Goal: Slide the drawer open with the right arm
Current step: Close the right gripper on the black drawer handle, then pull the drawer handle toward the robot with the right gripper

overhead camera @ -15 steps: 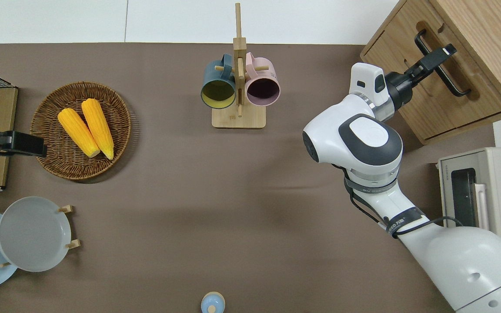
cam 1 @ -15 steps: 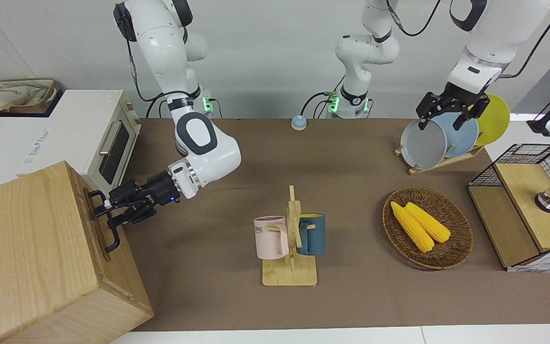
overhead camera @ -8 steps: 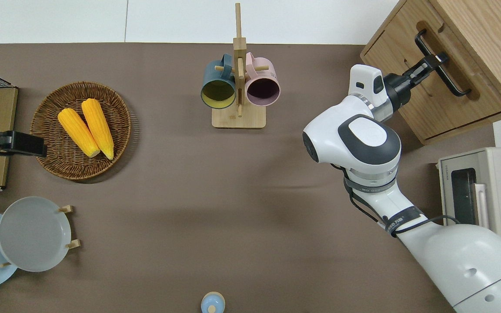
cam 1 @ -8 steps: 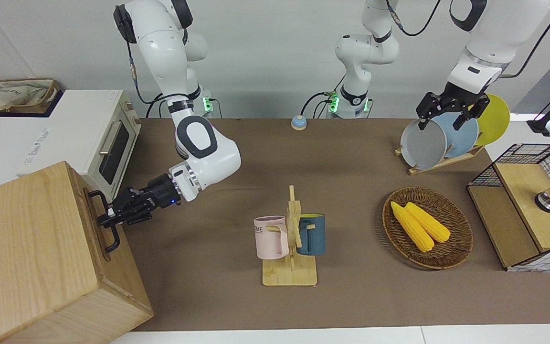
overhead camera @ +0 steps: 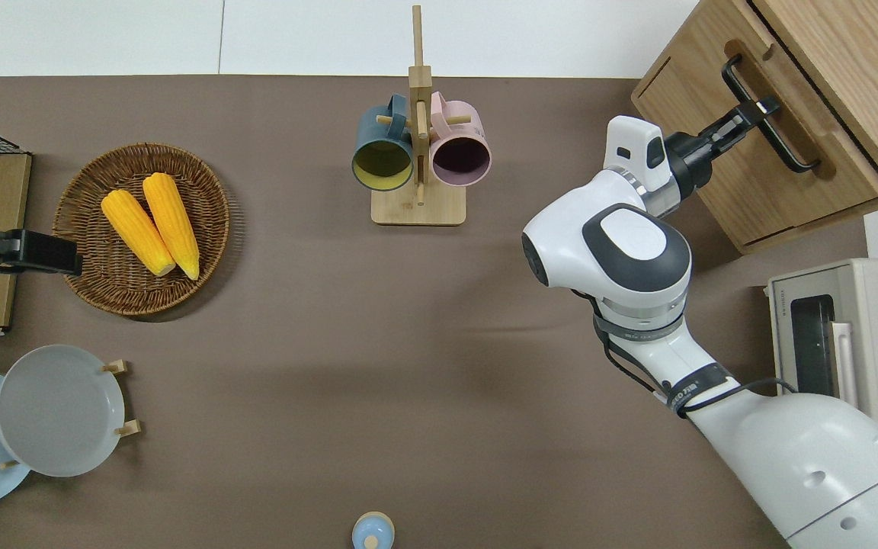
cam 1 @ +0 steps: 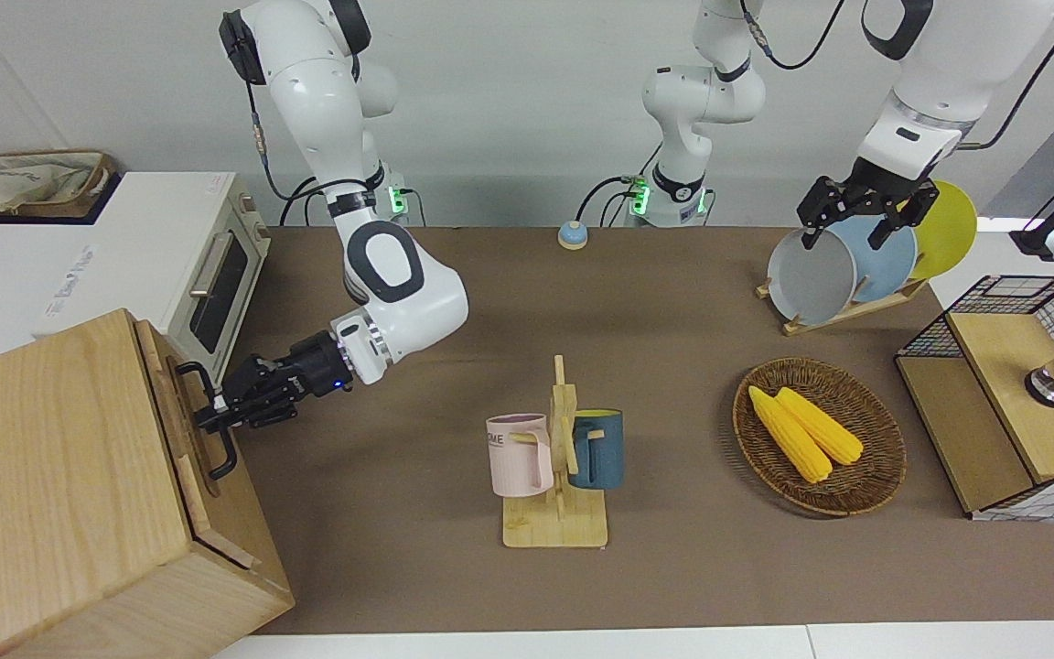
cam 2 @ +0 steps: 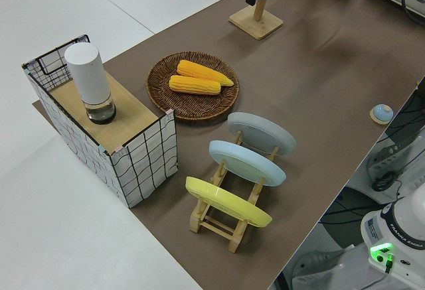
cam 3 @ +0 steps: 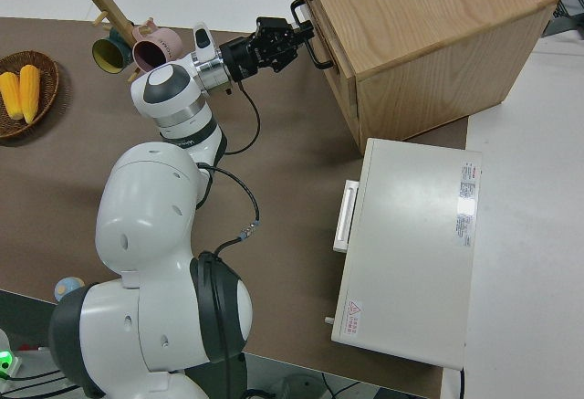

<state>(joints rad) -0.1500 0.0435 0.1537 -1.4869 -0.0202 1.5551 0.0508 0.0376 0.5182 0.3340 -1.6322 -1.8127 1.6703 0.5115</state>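
brown matting covers the table (cam 1: 673, 302), and a pale wooden cabinet (cam 1: 51, 476) is set at the right arm's end of it, at about nine o'clock from the mug stand (cam 1: 556, 458) as the front view is read. the drawer (overhead camera: 770, 145) is seen in the upper part of the cabinet's face, drawn out by a narrow margin: a dark gap is shown between the drawer front and the cabinet top in the overhead view. the black bar handle (overhead camera: 767, 114) is gripped near its middle by the right gripper (overhead camera: 761, 109), the claw being clamped on the bar from both sides. the left arm is parked; the left gripper (cam 1: 861, 215) is apart.

the pull is judged to be barely begun, with most of the travel still left. several failures may be expected from here. if the pull is not kept in line with the drawer's run, the drawer could be jammed in its opening, and the whole cabinet might then be dragged or turned on the mat instead. since the bar is thin and smooth-looking, it could be lost from the claw should the force rise suddenly. if the arm is drawn back on an arc, the handle could be levered up or down and the grip twisted off. the toaster oven (cam 1: 207, 265) stands near the cabinet, nearer to the robots, and could be struck by the elbow as the arm is folded back.
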